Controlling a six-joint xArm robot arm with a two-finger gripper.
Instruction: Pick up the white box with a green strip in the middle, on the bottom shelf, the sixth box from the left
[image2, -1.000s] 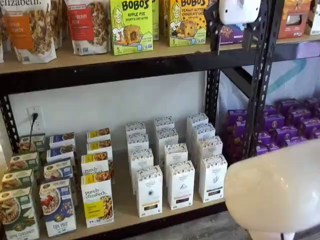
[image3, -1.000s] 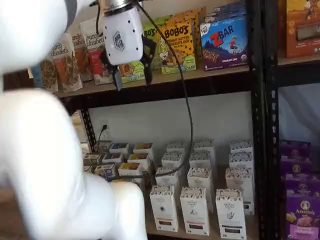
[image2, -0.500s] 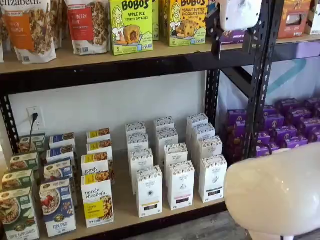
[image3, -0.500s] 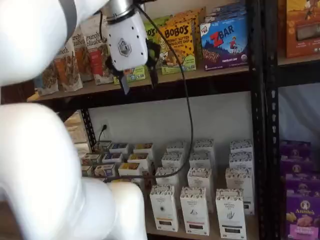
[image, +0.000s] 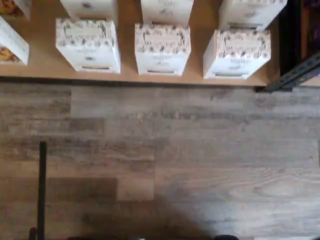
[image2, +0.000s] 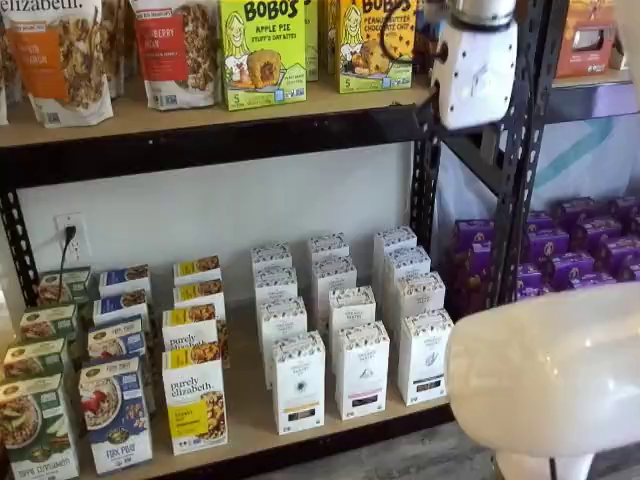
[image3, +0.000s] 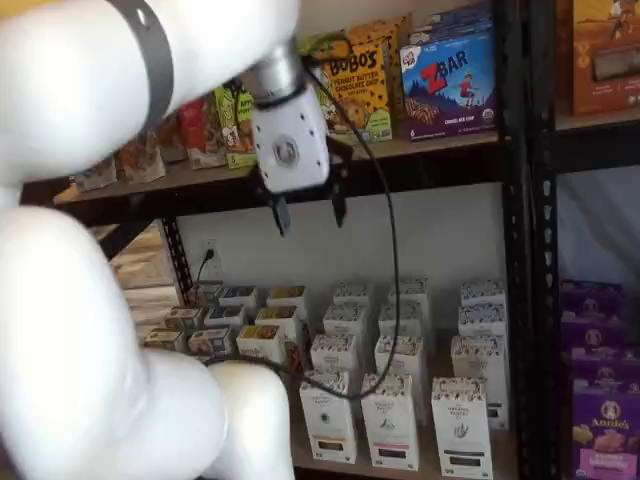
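Observation:
The white box (image2: 425, 357) stands at the right end of the front row on the bottom shelf (image2: 247, 408), and it also shows as the white box (image3: 462, 428) near the rack post. In the wrist view it is the white box (image: 237, 52) beside the black post, seen from above. My gripper (image3: 310, 212) hangs high in front of the upper shelf's edge, well above the rows of white cartons and left of the target. Its two black fingers stand apart with nothing between them. Its white body (image2: 476, 68) shows at the rack's upright.
More white cartons (image2: 298, 384) fill three rows beside and behind the target. Purely Elizabeth boxes (image2: 195, 398) and blue boxes (image2: 115, 414) stand further left. A black rack post (image2: 515, 160) rises right of the target, with purple boxes (image2: 570, 255) beyond. The arm's white link (image2: 550, 375) blocks the lower right.
The gripper has come down from the upper shelf's goods to the level of that shelf's edge and shifted right. Its fingers stay apart. The boxes have not moved.

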